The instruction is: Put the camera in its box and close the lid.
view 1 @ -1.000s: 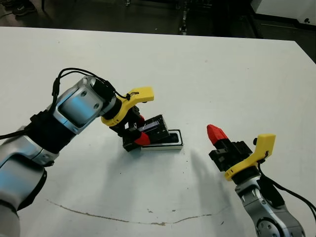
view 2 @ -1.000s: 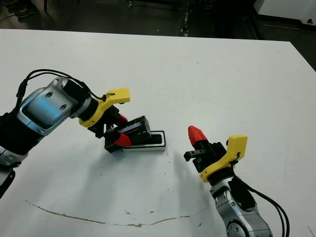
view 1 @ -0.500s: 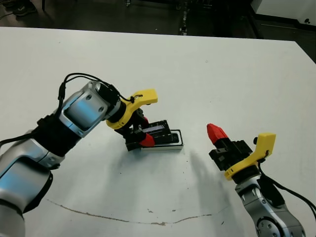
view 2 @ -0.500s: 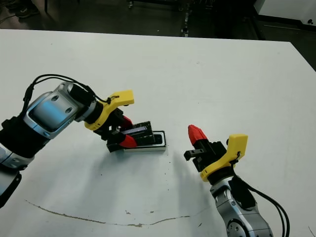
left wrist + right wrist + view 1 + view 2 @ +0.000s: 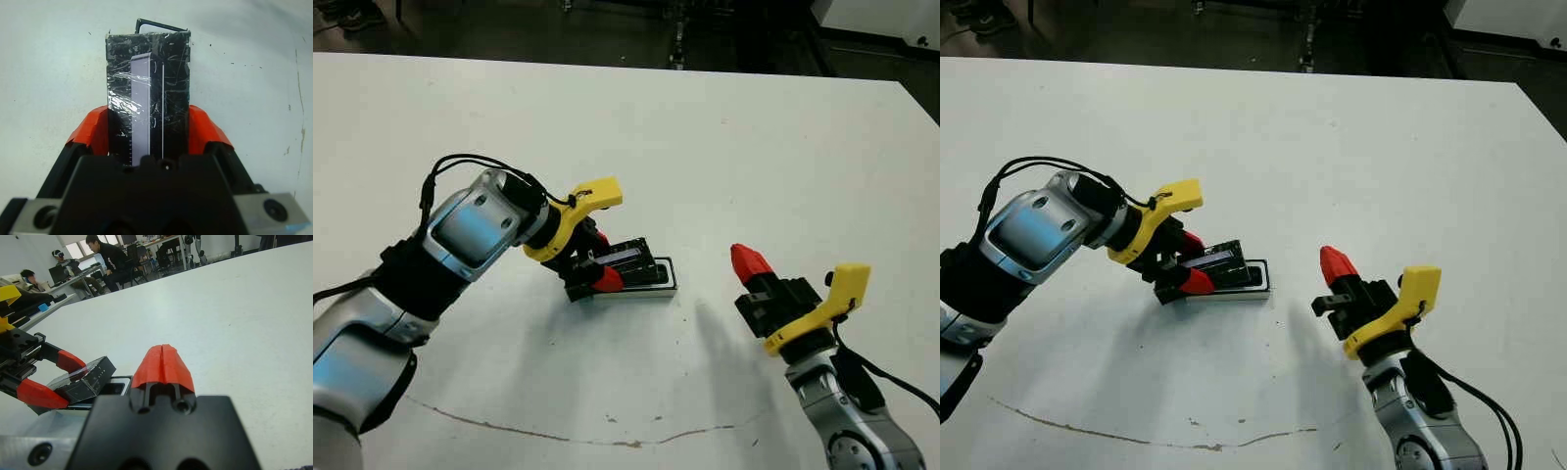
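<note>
My left gripper (image 5: 600,260) is shut on the lid (image 5: 631,257), a glossy black cover with crinkly reflections and a pale strip (image 5: 141,98). The lid lies at a low tilt over the box (image 5: 667,280), a white-walled tray with a thin dark rim. The box's right end shows uncovered, and its far corner (image 5: 161,24) peeks past the lid in the left wrist view. The camera is hidden. My right gripper (image 5: 750,262) is shut on nothing, a short way to the right of the box and above the table.
A thin brown line (image 5: 558,431) runs across the white table near its front edge. In the right wrist view several people (image 5: 105,259) sit at desks beyond the table.
The left gripper has brought the lid down from a steep tilt to a low one over the box. The right gripper has drifted slightly to the right.
</note>
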